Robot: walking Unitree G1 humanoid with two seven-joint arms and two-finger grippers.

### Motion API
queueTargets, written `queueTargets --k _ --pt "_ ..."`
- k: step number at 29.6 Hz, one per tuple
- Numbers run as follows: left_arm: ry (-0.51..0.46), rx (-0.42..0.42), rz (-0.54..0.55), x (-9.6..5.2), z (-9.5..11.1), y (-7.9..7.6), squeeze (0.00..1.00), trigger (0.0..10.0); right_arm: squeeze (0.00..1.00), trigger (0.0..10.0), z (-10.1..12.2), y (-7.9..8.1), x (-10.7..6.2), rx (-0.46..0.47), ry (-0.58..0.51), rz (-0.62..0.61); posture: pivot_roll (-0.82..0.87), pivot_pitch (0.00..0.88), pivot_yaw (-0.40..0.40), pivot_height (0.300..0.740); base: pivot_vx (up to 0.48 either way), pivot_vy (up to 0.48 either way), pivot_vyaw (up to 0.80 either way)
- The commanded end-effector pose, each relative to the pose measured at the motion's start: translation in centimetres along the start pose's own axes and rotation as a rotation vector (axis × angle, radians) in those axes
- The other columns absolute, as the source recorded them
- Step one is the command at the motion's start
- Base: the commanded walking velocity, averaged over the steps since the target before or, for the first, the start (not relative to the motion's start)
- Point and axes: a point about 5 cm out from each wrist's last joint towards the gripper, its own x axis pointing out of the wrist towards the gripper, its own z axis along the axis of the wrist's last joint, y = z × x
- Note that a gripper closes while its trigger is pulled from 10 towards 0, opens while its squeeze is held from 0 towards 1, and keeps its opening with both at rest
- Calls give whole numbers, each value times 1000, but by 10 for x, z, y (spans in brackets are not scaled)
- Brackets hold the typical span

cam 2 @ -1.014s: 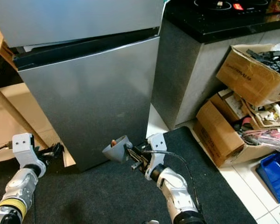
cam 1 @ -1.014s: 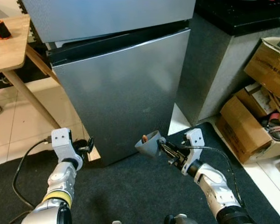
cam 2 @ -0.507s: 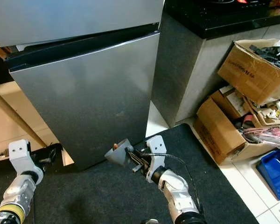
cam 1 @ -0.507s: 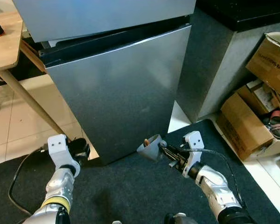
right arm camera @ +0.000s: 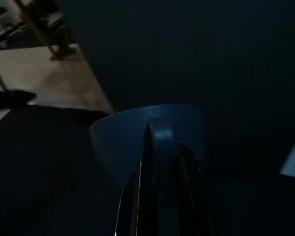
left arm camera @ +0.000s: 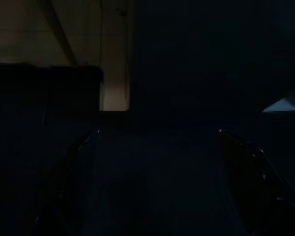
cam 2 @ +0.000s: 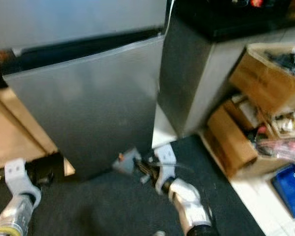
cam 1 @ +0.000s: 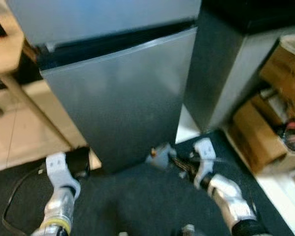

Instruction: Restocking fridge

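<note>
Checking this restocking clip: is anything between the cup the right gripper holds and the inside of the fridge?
Yes. The fridge's lower door is only slightly ajar, a steel panel directly ahead of the grey cup held by its handle in the right gripper. The left gripper sits low beside the door's other edge.

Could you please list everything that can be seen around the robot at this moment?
Fridge: one, silver, straight ahead, upper door closed, lower door slightly ajar.
Cabinet: one, dark grey, on the fridge's right side, black top.
Cardboard boxes: several, brown, stacked at the far right, full of clutter.
Bin: one, blue, on the floor below the boxes.
Wooden table: one, light brown, far left.
Mat: one, dark, under the robot.
Cup: one, grey, with something orange-brown inside, held low by the fridge door.
Right gripper: fingers shut on the cup's handle.
Left gripper: low by the fridge's left corner, holding nothing.
</note>
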Motion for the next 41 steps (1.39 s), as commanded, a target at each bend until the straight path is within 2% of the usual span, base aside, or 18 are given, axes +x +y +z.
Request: queueTargets --k 1,4,7,11,13,15,18,22,23,24,26,30,32,36,37,39,40,41 --pt "-49 -22 100 -3 15 27 0 10000 0 10000 -5 8 1 7 9 23 -55 171 13 740 0 0 0" --pt "-104 -47 133 -1 31 35 0 10000 0 10000 -6 8 0 -2 15 29 -55 170 11 740 0 0 0" --pt "-206 -59 154 3 61 41 0 10000 0 10000 -6 8 0 -3 7 38 -55 170 11 740 0 0 0" --pt "-259 -65 159 5 77 43 0 10000 0 10000 -4 8 -1 5 -7 58 -54 169 10 740 0 0 0" --pt "-345 -71 166 6 102 44 0 10000 0 10000 -4 8 -2 -5 -5 65 -56 166 9 740 0 0 800" --pt "-364 -73 168 6 108 45 0 10000 0 10000 -4 8 -2 -9 -2 65 -56 166 9 740 0 0 800" --pt "-493 -54 136 6 145 41 0 10000 0 10000 -5 8 -2 -4 1 61 -57 165 8 740 0 0 800" --pt "-528 -47 123 5 155 39 0 10000 0 10000 -5 8 -2 -4 2 60 -57 165 8 740 0 0 800" --pt "-572 -44 104 5 167 35 0 10000 0 10000 -5 7 -3 -6 3 57 -56 167 6 740 0 0 481" --pt "-682 2 20 2 196 19 0 10000 0 10000 -5 7 -3 -5 3 54 -56 168 6 740 0 0 0" --pt "-682 2 20 2 196 19 0 10000 0 10000 -5 7 -3 -5 3 54 -56 168 6 740 0 0 0" --pt "-811 114 -131 -5 230 -13 0 10000 0 10000 -5 7 -2 0 1 59 -57 168 6 740 0 0 0" --pt "-861 211 -268 -11 246 -38 0 10000 0 10000 -5 8 -2 -8 1 65 -57 167 6 740 0 0 0" --pt "-875 242 -319 -13 251 -47 0 10000 0 10000 -5 8 -2 -15 1 70 -57 167 6 740 0 0 0" --pt "-890 310 -408 -18 257 -61 0 10000 0 10000 -4 8 -2 -14 -5 66 -60 167 9 740 0 0 800" --pt "-890 310 -408 -18 257 -61 0 10000 0 10000 -4 8 -2 -14 -5 66 -60 167 9 740 0 0 800" --pt "-901 382 -487 -22 262 -75 0 10000 0 10000 -3 7 -3 -12 -9 61 -60 167 9 740 0 0 800" --pt "-901 382 -487 -22 262 -75 0 10000 0 10000 -3 7 -3 -12 -9 61 -60 167 9 740 0 0 800"
